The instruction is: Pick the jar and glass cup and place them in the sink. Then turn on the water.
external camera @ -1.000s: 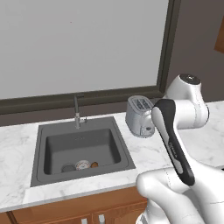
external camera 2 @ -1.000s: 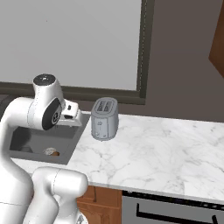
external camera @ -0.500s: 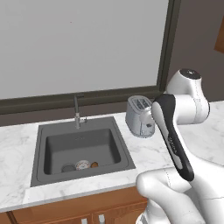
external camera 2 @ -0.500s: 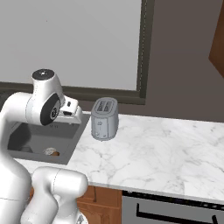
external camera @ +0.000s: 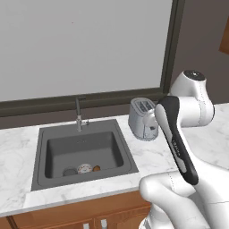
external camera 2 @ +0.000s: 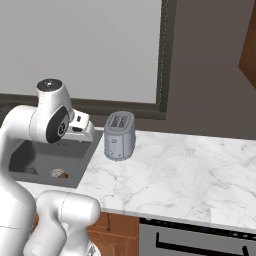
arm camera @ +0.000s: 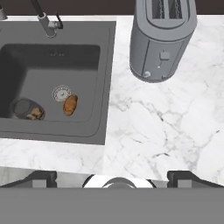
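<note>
Toaster (arm camera: 162, 37) beside sink (arm camera: 109, 65), jar (arm camera: 27, 110) inside

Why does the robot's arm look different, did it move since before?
Yes. In the left base view the arm's white shoulder has risen slightly. The toaster and sink are in the same places.

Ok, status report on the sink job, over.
Jaws open, empty, above the counter. Jar already down in the sink. Toaster stands beside the basin. No water running.
</note>
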